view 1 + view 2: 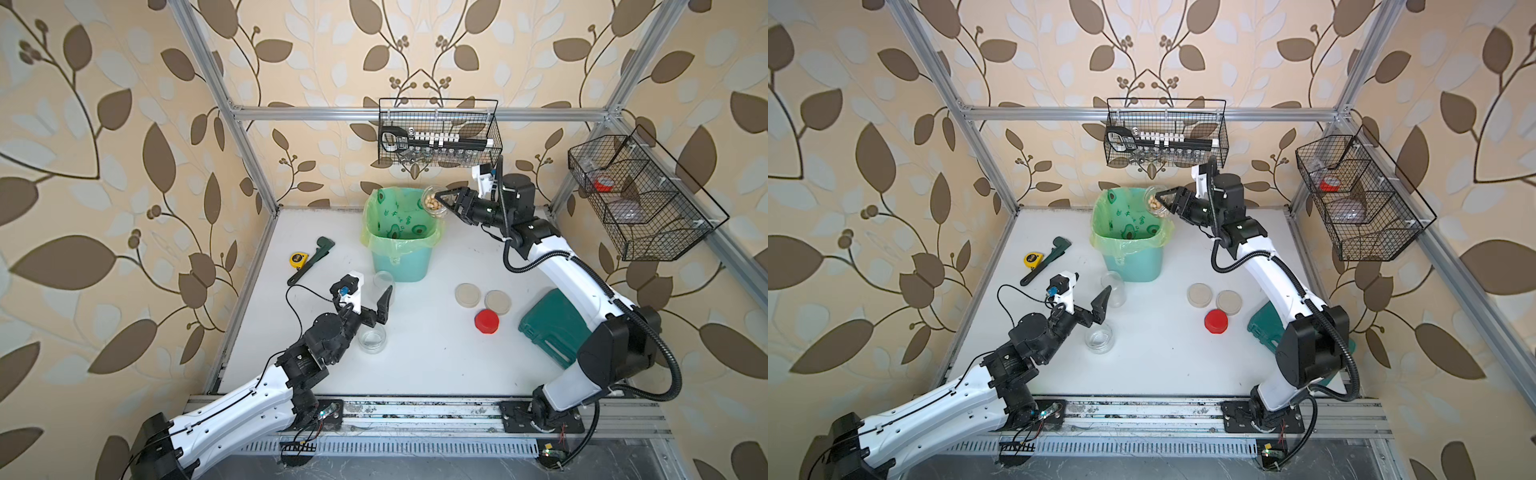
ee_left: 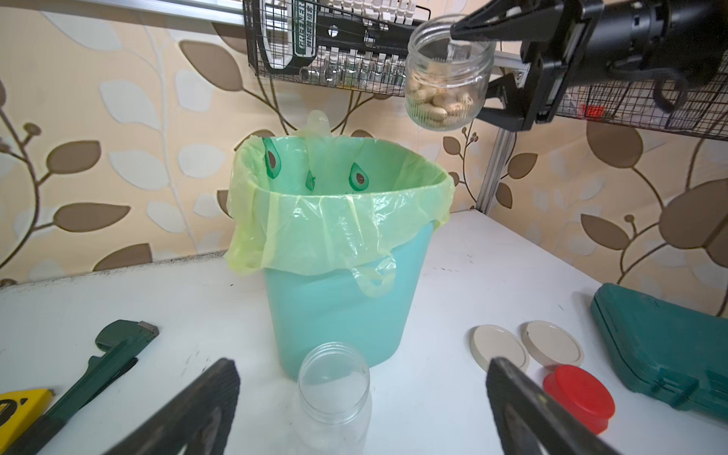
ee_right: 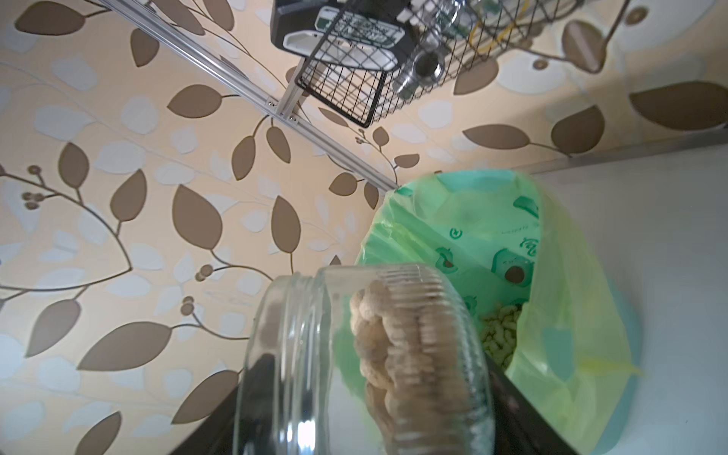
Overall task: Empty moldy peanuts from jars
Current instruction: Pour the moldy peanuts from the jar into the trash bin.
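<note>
My right claw [image 1: 448, 200] is clamped across a short jar [image 1: 433, 202]. The jar is tilted above the right rim of the bin [image 1: 399, 262], near the back edge of the bench [image 1: 436, 353], with peanuts [image 1: 429, 203] inside. My left claw [image 2: 360, 368] gapes wide and holds nothing; an empty jar [image 1: 383, 279] stands just ahead of it.

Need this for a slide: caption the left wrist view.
Right gripper holds a jar of peanuts above the edge of the lined bin; an empty jar stands before the open left gripper.
</note>
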### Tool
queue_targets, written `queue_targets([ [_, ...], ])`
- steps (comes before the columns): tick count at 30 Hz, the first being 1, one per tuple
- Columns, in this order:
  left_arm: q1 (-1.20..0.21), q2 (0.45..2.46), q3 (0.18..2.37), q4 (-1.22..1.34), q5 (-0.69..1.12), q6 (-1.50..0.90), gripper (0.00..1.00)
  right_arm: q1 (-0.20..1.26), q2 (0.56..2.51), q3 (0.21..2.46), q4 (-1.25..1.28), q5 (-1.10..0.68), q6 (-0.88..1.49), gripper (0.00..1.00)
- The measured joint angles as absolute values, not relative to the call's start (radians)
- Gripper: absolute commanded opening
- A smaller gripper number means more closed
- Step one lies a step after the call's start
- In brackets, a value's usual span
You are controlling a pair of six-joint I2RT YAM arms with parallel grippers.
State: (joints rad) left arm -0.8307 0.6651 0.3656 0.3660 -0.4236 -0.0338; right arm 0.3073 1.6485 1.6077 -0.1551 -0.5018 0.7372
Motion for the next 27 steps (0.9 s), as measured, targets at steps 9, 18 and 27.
queue_targets([
  [9,-0.831,0.665,0.366,0.358,-0.453,-0.044,0.99,0.357,1.785,1.903,-0.382,-0.406,0.533,0.0],
  [18,-0.831,0.638,0.366,0.342,-0.485,-0.052,0.99,0.406,1.873,1.986,-0.51,-0.25,0.421,0.0],
  [27,-0.831,0.658,0.366,0.34,-0.499,-0.057,0.99,0.525,1.875,1.979,-0.501,-0.027,0.309,0.0],
])
